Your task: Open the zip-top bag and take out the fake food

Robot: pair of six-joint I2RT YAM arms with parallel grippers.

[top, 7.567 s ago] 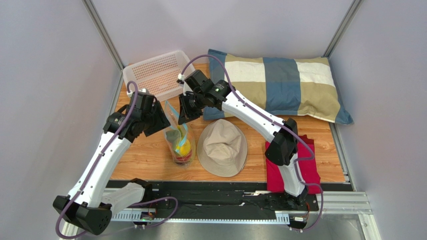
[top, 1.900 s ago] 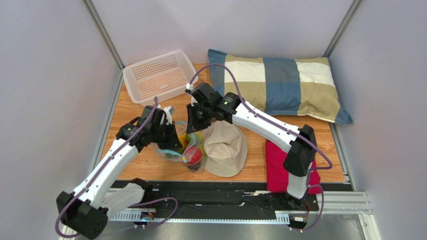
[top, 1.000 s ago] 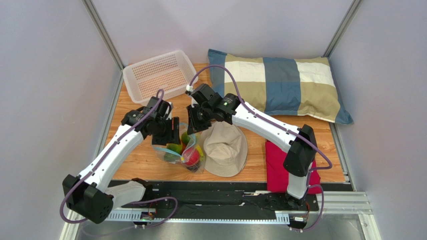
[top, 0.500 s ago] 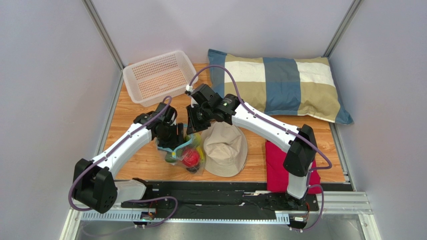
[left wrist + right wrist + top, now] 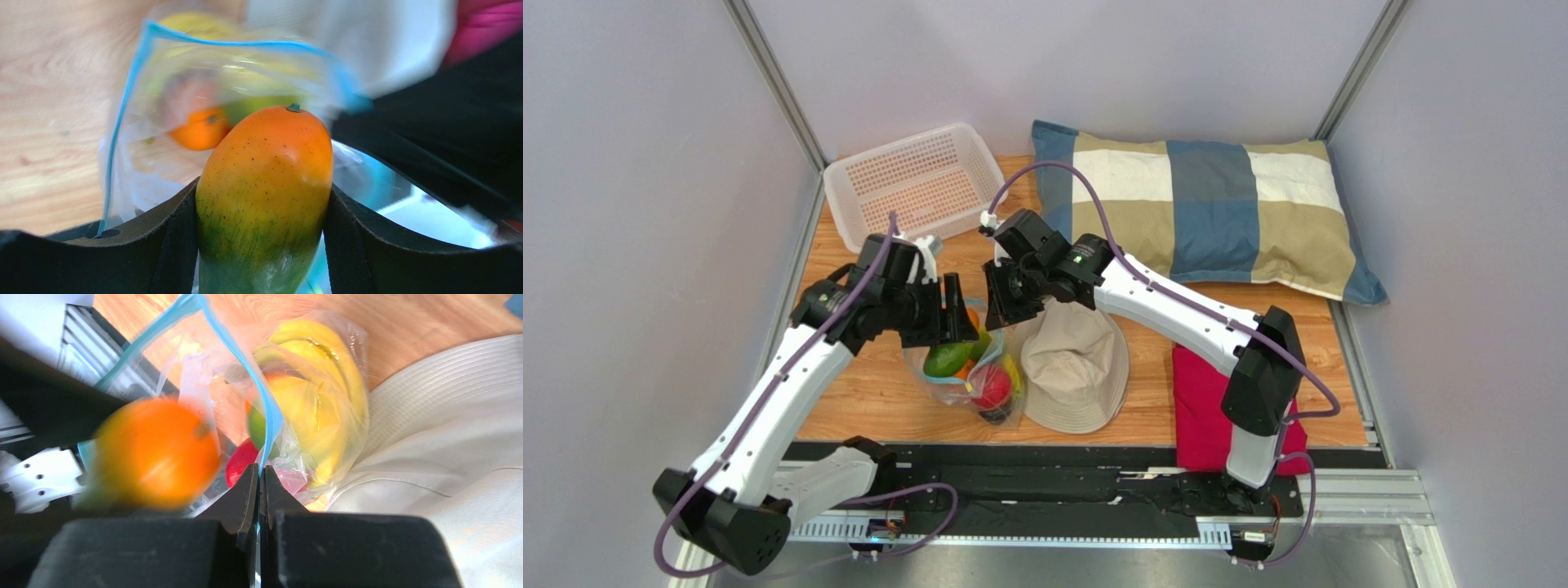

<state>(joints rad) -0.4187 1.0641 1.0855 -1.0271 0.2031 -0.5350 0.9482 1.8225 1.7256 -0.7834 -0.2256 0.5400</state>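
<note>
**Removal of one fruit from the bag.** The small clear floppy zip-top bag (image 5: 974, 380) with a light blue zip strip lies on the wooden tabletop (image 5: 879, 410), just left of the beige fabric bucket hat (image 5: 1075, 361) and against its brim. The right gripper (image 5: 258, 478), over the hat's left edge, has its jaws pressed together on the blue strip, pinching one lip of the bag and holding it up so that the mouth gapes. The left gripper (image 5: 263, 195), farther left of the hat, has its jaws clamped on the flanks of the glossy green-and-orange plastic mango (image 5: 264, 153). The mango sits at the mouth, and whether it is fully clear cannot be told. A plastic orange (image 5: 199, 130), yellow bananas (image 5: 319, 373) and a red apple (image 5: 988, 388) lie inside the bag, so most of the emptying appears undone.
</note>
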